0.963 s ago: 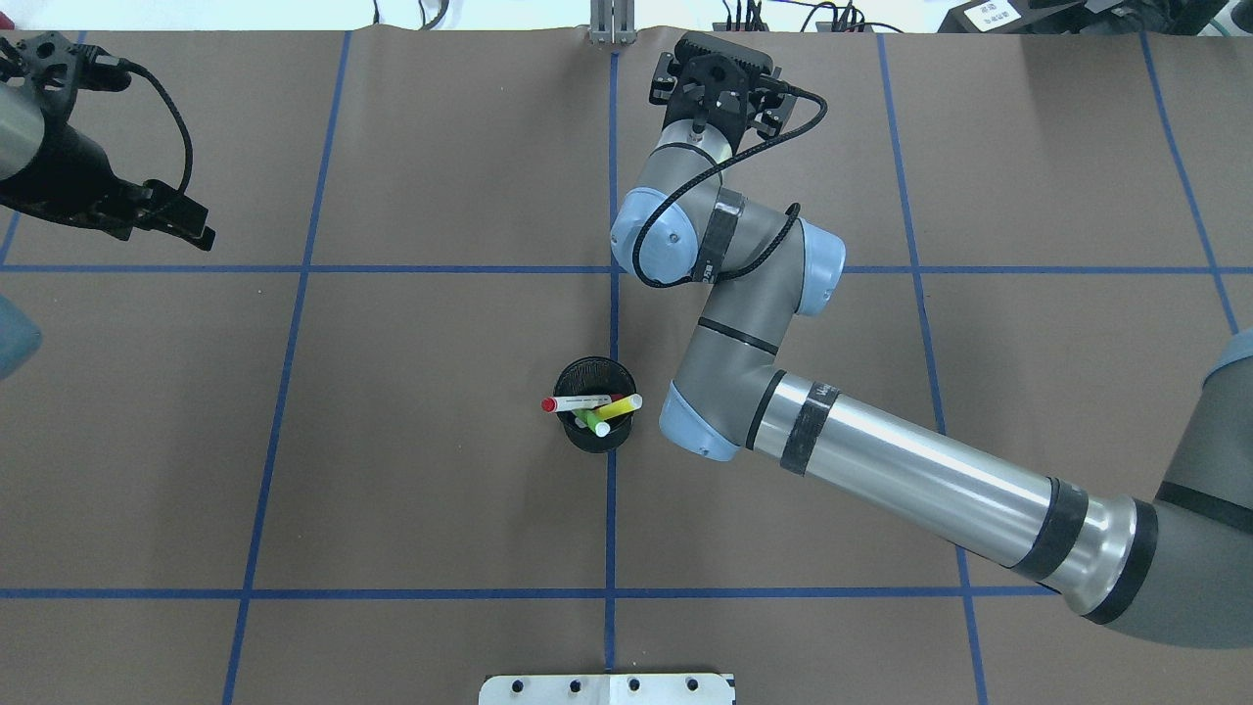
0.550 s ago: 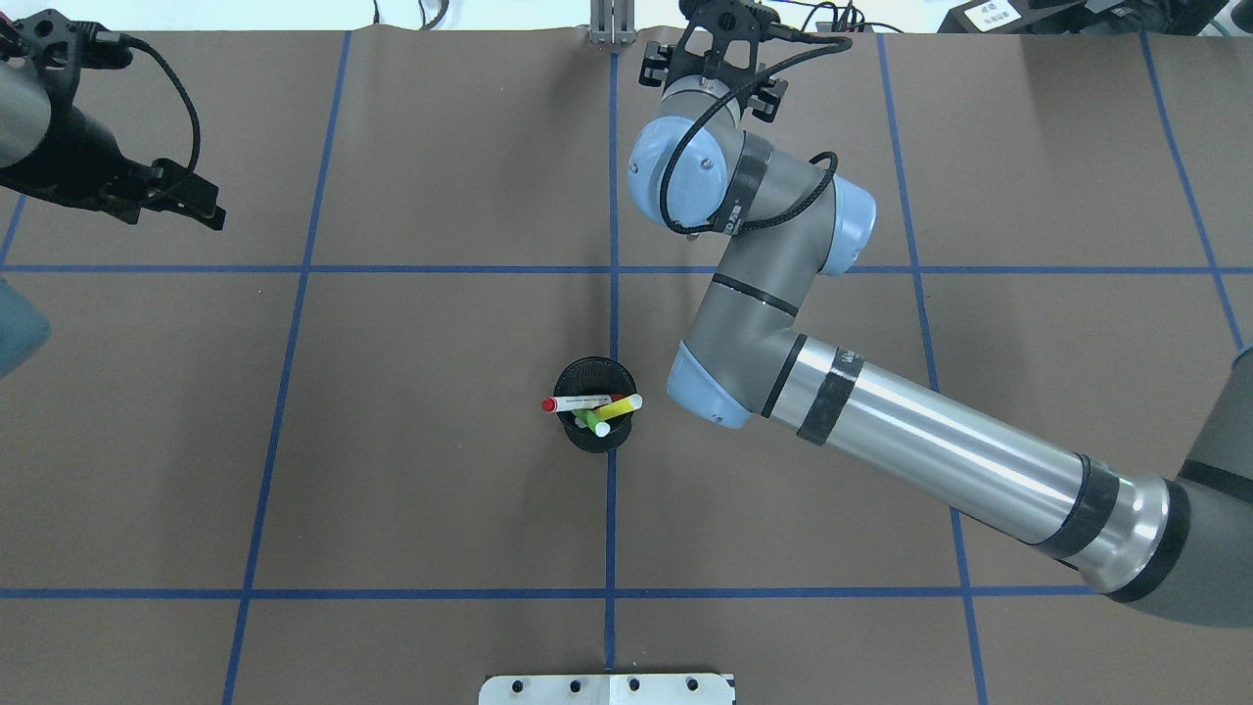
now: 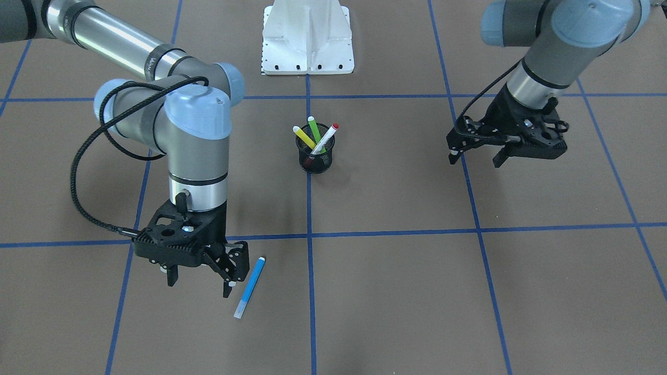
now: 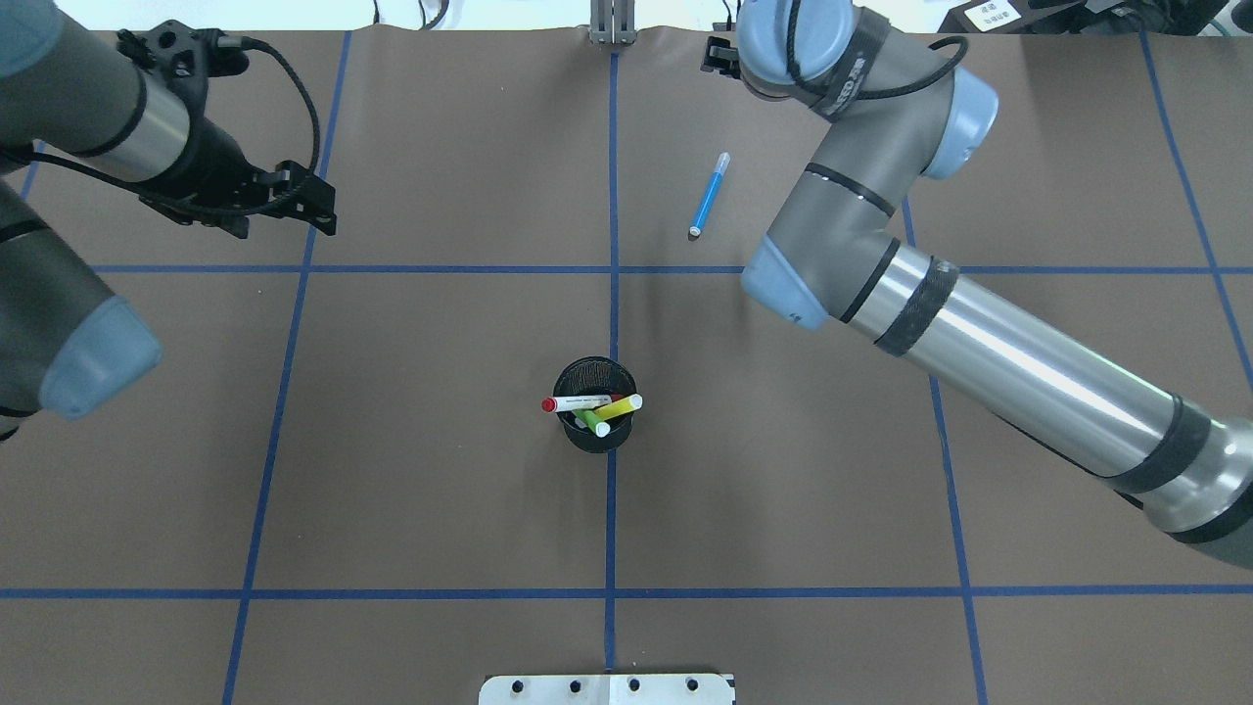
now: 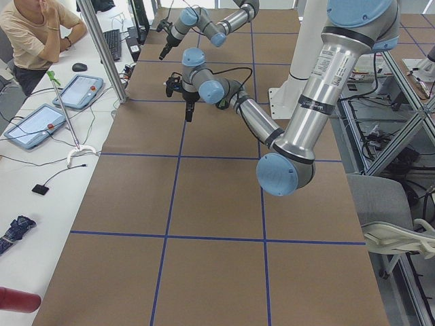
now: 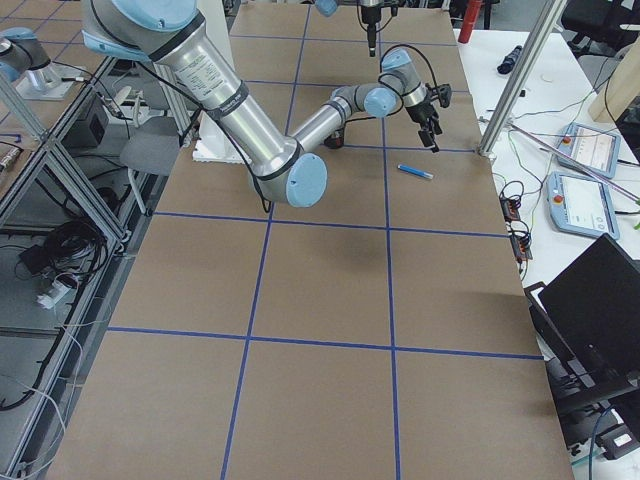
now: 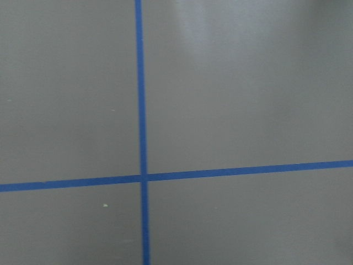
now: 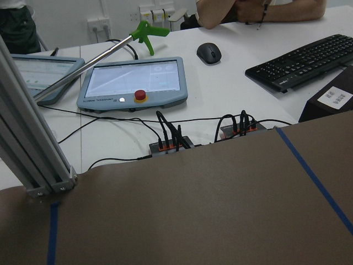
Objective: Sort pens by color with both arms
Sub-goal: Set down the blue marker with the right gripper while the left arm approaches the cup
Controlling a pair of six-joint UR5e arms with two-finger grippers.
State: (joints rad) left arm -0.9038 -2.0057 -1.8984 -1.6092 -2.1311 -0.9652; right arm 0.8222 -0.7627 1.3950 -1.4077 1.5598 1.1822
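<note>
A blue pen (image 3: 249,287) (image 4: 709,194) lies flat on the brown table near its far edge. My right gripper (image 3: 199,284) hangs just beside it, open, with nothing between its fingers; in the overhead view the pen is in plain sight. The yellow pen (image 3: 304,137), green pen (image 3: 314,128) and red-capped white pen (image 3: 325,138) stand in the black mesh cup (image 3: 316,148) (image 4: 594,431) at the table's middle. My left gripper (image 3: 475,159) (image 4: 294,201) hovers open and empty over the table's far left part, well away from the cup.
The white pedestal base (image 3: 307,39) is at the robot's side. An aluminium post (image 4: 612,24) stands at the far edge. Beyond that edge a desk holds tablets (image 8: 132,83), cables and a keyboard (image 8: 300,61), with a seated person (image 5: 37,34).
My right arm has swung back and to the right, uncovering the blue pen lying on the table. My left arm has moved inward toward the centre. The cup's pens are unmoved.
</note>
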